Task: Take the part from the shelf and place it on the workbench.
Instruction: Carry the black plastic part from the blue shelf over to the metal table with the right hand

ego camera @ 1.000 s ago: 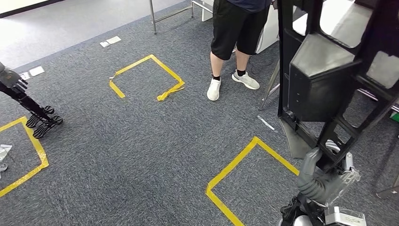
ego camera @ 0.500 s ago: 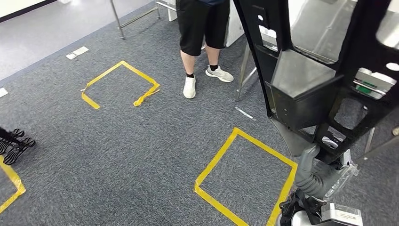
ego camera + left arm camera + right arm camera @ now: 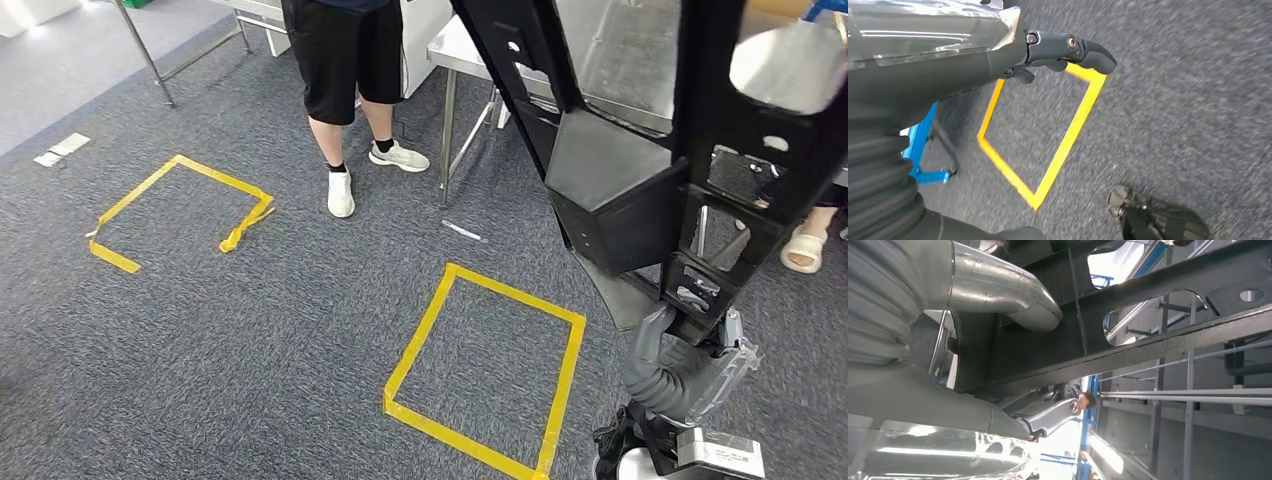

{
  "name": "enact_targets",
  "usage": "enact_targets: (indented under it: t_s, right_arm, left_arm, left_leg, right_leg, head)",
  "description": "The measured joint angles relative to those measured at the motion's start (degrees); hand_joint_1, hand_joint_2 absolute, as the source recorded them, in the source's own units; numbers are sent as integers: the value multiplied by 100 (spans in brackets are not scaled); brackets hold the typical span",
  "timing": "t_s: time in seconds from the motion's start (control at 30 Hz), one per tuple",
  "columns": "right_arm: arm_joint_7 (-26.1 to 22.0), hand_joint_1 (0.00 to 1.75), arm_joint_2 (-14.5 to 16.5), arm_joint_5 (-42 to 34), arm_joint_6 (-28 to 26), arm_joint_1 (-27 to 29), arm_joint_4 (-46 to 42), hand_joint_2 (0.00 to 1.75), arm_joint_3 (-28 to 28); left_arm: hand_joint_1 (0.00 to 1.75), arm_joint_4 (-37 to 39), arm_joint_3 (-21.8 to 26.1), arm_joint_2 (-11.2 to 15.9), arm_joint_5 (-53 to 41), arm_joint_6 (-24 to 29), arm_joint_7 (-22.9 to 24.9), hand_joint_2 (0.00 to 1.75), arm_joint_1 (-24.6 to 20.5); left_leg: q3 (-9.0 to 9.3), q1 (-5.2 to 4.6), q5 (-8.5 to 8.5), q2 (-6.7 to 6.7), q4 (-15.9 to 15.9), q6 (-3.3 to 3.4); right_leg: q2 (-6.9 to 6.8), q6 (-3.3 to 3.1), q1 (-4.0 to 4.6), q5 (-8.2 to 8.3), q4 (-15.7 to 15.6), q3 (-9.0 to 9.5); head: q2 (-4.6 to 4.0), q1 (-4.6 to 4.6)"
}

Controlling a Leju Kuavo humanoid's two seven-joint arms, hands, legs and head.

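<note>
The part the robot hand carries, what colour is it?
Black, a large open-framed part, clearest in the head view.

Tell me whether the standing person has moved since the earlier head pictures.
Has not moved. The camera turned. The person stands as before relative to the open yellow tape square; feet look unchanged.

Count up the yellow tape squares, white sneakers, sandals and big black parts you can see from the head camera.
Yellow tape squares: 2, one near and one far
White sneakers: 2
Sandals: 1
Black parts: 1, held by the right hand
Total: 6
</note>
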Motion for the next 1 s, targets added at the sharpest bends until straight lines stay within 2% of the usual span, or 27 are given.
enact_targets:
  t_s: [0.07, 0.1, 0.13, 0.17, 0.2, 0.23, 0.27, 0.33, 0.37, 0.4, 0.43, 0.47, 0.5, 0.53, 0.6, 0.63, 0.67, 0.7, 0.73, 0.8, 0.83, 0.9, 1.0]
  right_arm:
    - [3, 175, -18, -20, 1, -22, -5, 175, 1]
    - [3, 175, -23, -37, 3, -32, -5, 175, 2]
    - [1, 175, -33, -57, 9, -35, -3, 175, 2]
    - [-3, 175, -46, -80, 16, -33, 1, 175, 1]
    - [-8, 175, -61, -102, 23, -32, 4, 175, 0]
    - [-15, 175, -75, -117, 29, -33, 7, 175, -1]
    - [-26, 175, -85, -128, 32, -34, 7, 175, -2]
    - [-51, 175, -96, -141, 33, -40, 8, 175, -3]
    - [-63, 175, -100, -148, 32, -42, 8, 175, -3]
    - [-71, 175, -104, -154, 29, -43, 8, 175, -6]
    - [-76, 175, -110, -158, 24, -43, 7, 175, -9]
    - [-81, 175, -114, -160, 17, -38, 4, 175, -14]
    - [-86, 175, -118, -160, 10, -38, 1, 175, -19]
    - [-90, 175, -119, -160, 4, -40, -2, 175, -23]
    - [-95, 175, -120, -161, -1, -41, -5, 175, -30]
    - [-94, 175, -119, -163, -1, -38, -4, 175, -32]
    - [-95, 175, -120, -164, -1, -32, -3, 175, -34]
    - [-95, 175, -120, -165, -3, -27, -2, 175, -36]
    - [-95, 175, -121, -166, -8, -21, -2, 175, -37]
    - [-96, 175, -121, -168, -15, -13, -2, 175, -38]
    - [-100, 175, -123, -169, -14, -12, -2, 175, -38]
    - [-118, 175, -129, -162, -3, -11, -2, 175, -33]
    - [-159, 175, -145, -116, 2, -13, -2, 175, -23]
  left_arm:
    - [0, -1, -27, -1, -32, 7, 1, 175, -4]
    - [0, -1, -40, -1, -43, 10, 4, 175, -1]
    - [0, -1, -50, -1, -50, 14, 8, 175, 2]
    - [0, -1, -57, -2, -51, 17, 10, 175, 3]
    - [0, -1, -64, -2, -54, 19, 12, 175, 3]
    - [0, -1, -72, -5, -57, 20, 13, 175, 1]
    - [0, -1, -81, -9, -67, 20, 13, 175, -1]
    - [0, -1, -104, -15, -100, 16, 12, 175, 0]
    - [0, 0, -114, -17, -117, 14, 12, 175, -1]
    - [0, 1, -123, -19, -128, 11, 12, 175, -3]
    - [0, 1, -131, -25, -137, 8, 12, 175, -8]
    - [0, 1, -140, -29, -147, 5, 12, 175, -16]
    - [0, 1, -151, -32, -157, 1, 13, 175, -24]
    - [0, 2, -162, -36, -167, -3, 13, 175, -31]
    - [0, 3, -180, -39, -176, -12, 16, 175, -30]
    - [0, 4, -189, -41, -179, -15, 19, 175, -22]
    - [0, 5, -197, -42, -183, -19, 22, 175, -13]
    - [0, 5, -206, -40, -189, -25, 26, 175, -6]
    - [0, 5, -213, -39, -195, -34, 26, 175, -3]
    - [0, 5, -220, -33, -202, -53, 26, 175, -6]
    - [0, 5, -221, -31, -200, -61, 25, 175, -15]
    - [0, 5, -221, -34, -183, -72, 18, 175, -37]
    - [0, 5, -220, -41, -150, -84, -3, 175, -48]
  left_leg:
    - [12, -21, 15, 165, -31, 63]
    - [9, -35, 10, 254, -32, 82]
    - [8, -48, 4, 343, -31, 93]
    - [7, -55, -3, 427, -30, 97]
    - [9, -56, -11, 503, -30, 96]
    - [18, -55, -20, 573, -29, 88]
    - [33, -57, -34, 631, -29, 74]
    - [77, -91, -75, 734, -26, 19]
    - [103, -109, -93, 783, -28, -11]
    - [130, -121, -109, 839, -39, -41]
    - [161, -119, -122, 899, -54, -71]
    - [180, -106, -149, 906, -50, -104]
    - [167, -91, -213, 826, 18, -135]
    - [88, -79, -336, 685, 210, -160]
    - [-257, -65, -681, 369, 912, -186]
    - [-458, -64, -821, 300, 1287, -193]
    - [-603, -62, -865, 274, 1523, -201]
    - [-657, -56, -797, 262, 1563, -207]
    - [-597, -41, -618, 243, 1370, -211]
    - [-294, 5, -192, 155, 633, -220]
    - [-160, 21, -72, 99, 318, -212]
    - [-70, 23, -31, 40, 52, -180]
    - [-70, -28, -24, 31, 27, -127]
  right_leg:
    - [-370, -31, 19, -243, 538, -277]
    - [-482, -49, 22, -396, 925, -472]
    - [-534, -48, 15, -506, 1259, -641]
    - [-562, -29, 5, -545, 1440, -732]
    - [-587, 7, -2, -501, 1408, -713]
    - [-630, 52, -8, -383, 1140, -568]
    - [-733, 88, -9, -237, 727, -340]
    - [-1008, 82, 25, -29, 50, 47]
    - [-1088, 53, 48, 7, -96, 133]
    - [-1086, 16, 71, 10, -123, 147]
    - [-1005, -16, 74, 18, -134, 150]
    - [-934, -47, 40, 28, -151, 164]
    - [-861, -84, 6, 37, -169, 182]
    - [-792, -129, -30, 48, -187, 200]
    - [-657, -197, -49, 54, -195, 209]
    - [-582, -217, -43, 55, -194, 206]
    - [-501, -223, -39, 56, -192, 206]
    - [-417, -225, -39, 56, -189, 210]
    - [-333, -222, -42, 55, -186, 219]
    - [-205, -195, -35, 43, -165, 234]
    - [-155, -170, -21, 31, -144, 224]
    - [-103, -139, 20, 6, -103, 182]
    - [-116, -158, 24, -3, -121, 169]
  head:
    - [0, 32]
    - [0, 48]
    - [0, 49]
    - [0, 49]
    - [0, 51]
    - [0, 52]
    - [0, 53]
    - [0, 52]
    - [0, 48]
    - [0, 44]
    - [0, 38]
    - [0, 34]
    - [0, 27]
    - [0, 14]
    - [0, -10]
    - [0, -16]
    - [0, -18]
    - [0, -19]
    - [0, -21]
    - [0, -28]
    - [0, -30]
    - [0, -22]
    - [0, -9]
